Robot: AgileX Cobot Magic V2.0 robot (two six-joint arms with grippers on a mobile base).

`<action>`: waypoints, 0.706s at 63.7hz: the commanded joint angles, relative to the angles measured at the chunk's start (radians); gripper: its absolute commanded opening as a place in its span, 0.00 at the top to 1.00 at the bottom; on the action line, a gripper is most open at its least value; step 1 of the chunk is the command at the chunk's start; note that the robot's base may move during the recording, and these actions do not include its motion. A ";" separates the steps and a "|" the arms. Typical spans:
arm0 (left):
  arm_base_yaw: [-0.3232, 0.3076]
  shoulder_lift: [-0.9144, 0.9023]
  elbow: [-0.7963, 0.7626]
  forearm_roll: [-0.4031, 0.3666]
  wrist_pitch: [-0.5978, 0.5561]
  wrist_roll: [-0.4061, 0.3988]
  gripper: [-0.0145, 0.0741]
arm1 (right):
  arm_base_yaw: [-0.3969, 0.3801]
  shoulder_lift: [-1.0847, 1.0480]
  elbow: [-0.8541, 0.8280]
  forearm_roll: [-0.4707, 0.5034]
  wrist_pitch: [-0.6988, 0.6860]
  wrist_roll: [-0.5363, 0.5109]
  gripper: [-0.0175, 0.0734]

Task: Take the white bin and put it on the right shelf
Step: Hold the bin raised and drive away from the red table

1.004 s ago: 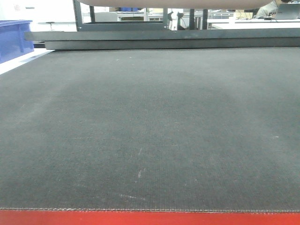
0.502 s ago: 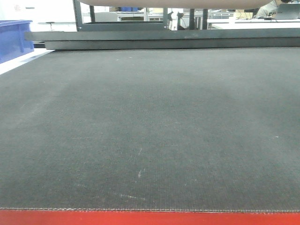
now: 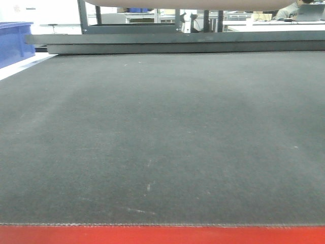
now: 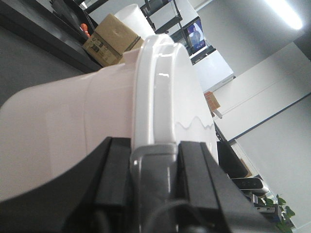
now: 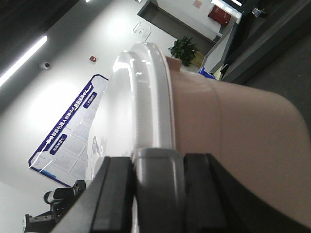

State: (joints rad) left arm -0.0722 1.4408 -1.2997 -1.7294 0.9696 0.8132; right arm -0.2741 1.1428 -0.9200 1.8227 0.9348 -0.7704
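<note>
We are holding the white bin (image 4: pixel 97 121) up between the two arms, clear of the surface (image 3: pixel 162 132). In the front view only its pale underside (image 3: pixel 203 4) is showing, as a strip along the top edge, with open air between it and the dark mat. The left claw (image 4: pixel 154 155) is clenching the bin's lid rim (image 4: pixel 160 92) at one end, black fingers (image 4: pixel 114 165) on either side of the glossy ridge. The right claw (image 5: pixel 158 165) is grasping the same rim (image 5: pixel 148 92) at the opposite end. We judge that we are gripping at both ends because the tub is too wide for one claw. The raised lip also gives the fingers something firm to bite on, so the load is hanging level rather than swinging.

Below, the mat is carrying nothing in front of us, and its red front edge (image 3: pixel 162 235) is running along the bottom of the view. A blue bin (image 3: pixel 12 43) is sitting off to the left, well apart from our load. A cardboard box (image 4: pixel 109 39) is showing beyond the tub in the left wrist view. We are not making out the right shelf in any view, so the carry across appears not yet finished.
</note>
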 commanded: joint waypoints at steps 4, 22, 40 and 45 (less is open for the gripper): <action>-0.065 -0.055 -0.043 -0.151 0.353 -0.012 0.98 | 0.038 -0.031 -0.041 0.069 0.244 0.002 0.73; -0.065 -0.055 -0.043 -0.151 0.353 -0.012 0.98 | 0.038 -0.031 -0.041 0.069 0.240 0.002 0.73; -0.065 -0.055 -0.043 -0.151 0.353 -0.012 0.98 | 0.038 -0.030 -0.041 0.069 0.193 0.002 0.73; -0.065 -0.055 -0.043 -0.151 0.353 -0.012 0.98 | 0.038 -0.030 -0.041 0.069 0.171 0.002 0.73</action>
State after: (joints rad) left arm -0.0739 1.4408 -1.2997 -1.7294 0.9675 0.8110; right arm -0.2741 1.1428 -0.9200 1.8190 0.9121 -0.7697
